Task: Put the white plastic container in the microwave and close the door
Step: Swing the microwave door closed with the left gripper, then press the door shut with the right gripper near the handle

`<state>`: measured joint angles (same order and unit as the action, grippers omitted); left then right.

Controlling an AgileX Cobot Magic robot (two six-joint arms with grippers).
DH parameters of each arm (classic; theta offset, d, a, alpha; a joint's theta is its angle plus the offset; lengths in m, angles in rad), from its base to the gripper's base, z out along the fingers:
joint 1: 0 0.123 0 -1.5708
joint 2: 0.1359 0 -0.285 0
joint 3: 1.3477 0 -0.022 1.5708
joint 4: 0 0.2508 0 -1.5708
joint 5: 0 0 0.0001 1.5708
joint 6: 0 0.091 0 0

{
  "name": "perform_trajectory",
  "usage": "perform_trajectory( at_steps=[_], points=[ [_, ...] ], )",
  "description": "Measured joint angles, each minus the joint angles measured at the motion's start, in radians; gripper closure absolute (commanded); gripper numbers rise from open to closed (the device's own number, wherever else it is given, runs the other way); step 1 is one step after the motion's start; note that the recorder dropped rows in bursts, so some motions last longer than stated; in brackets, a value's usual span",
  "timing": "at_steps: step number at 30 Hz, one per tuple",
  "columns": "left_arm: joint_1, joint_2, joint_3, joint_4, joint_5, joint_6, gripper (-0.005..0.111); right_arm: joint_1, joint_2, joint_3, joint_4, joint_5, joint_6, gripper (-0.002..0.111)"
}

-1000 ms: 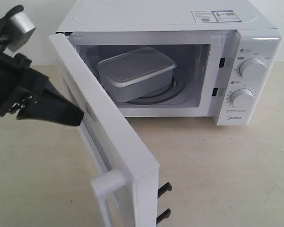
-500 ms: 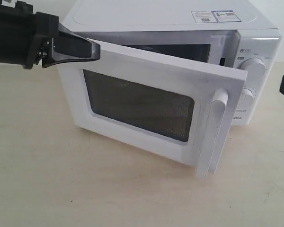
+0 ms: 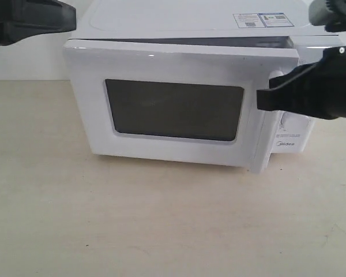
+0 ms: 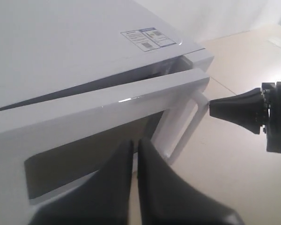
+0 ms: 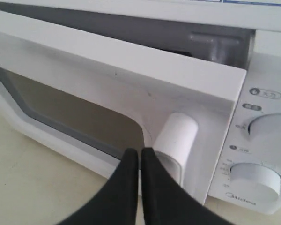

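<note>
Nearly finished: door [image 3: 173,63] almost shut against microwave [image 3: 190,20], slim gap at handle [image 5: 178,136] side yet to close. Hidden, presumably inside: white plastic container. Right tool [image 3: 262,99] pinched together, empty, at handle; left tool [image 4: 135,143] likewise, off the door

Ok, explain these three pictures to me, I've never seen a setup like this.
This is a two-armed robot working at a table. The wide picture comes from a camera off the arms. The other two come from a camera on each wrist, looking along that arm's black pincers. On the table stands a white microwave. Its door is nearly closed, with a gap showing along the top. The left gripper and right gripper are both shut and hold nothing. The right one is beside the door's handle.
</note>
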<state>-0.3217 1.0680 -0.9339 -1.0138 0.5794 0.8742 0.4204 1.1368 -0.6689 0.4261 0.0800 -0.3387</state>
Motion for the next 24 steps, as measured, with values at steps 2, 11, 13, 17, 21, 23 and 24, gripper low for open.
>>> perform_trajectory(
  at_steps=[2, 11, 13, 17, 21, 23, 24],
  points=[
    [0.000, -0.021, 0.000, 0.077, -0.007, -0.064, 0.102, 0.000, 0.048, -0.029, 0.000, -0.005, -0.002, 0.108],
    [0.000, -0.123, 0.000, 0.481, -0.011, -0.398, 0.102, 0.000, 0.188, -0.112, -0.004, -0.059, -0.004, 0.108],
    [0.000, -0.149, 0.000, 0.510, -0.011, -0.424, 0.102, 0.000, 0.217, -0.137, -0.007, -0.062, -0.008, 0.108],
    [0.000, -0.202, 0.000, 0.529, -0.011, -0.449, 0.102, 0.000, 0.267, -0.182, -0.009, -0.040, -0.014, 0.108],
    [0.000, -0.251, 0.000, 0.562, -0.001, -0.477, 0.102, 0.008, 0.317, -0.220, -0.012, -0.014, -0.016, 0.108],
    [0.000, -0.270, 0.000, 0.586, 0.015, -0.491, 0.102, 0.008, 0.333, -0.237, -0.012, -0.014, -0.016, 0.108],
    [0.000, -0.277, 0.000, 0.611, 0.024, -0.510, 0.102, 0.008, 0.339, -0.242, -0.012, -0.032, -0.016, 0.108]
  ],
)
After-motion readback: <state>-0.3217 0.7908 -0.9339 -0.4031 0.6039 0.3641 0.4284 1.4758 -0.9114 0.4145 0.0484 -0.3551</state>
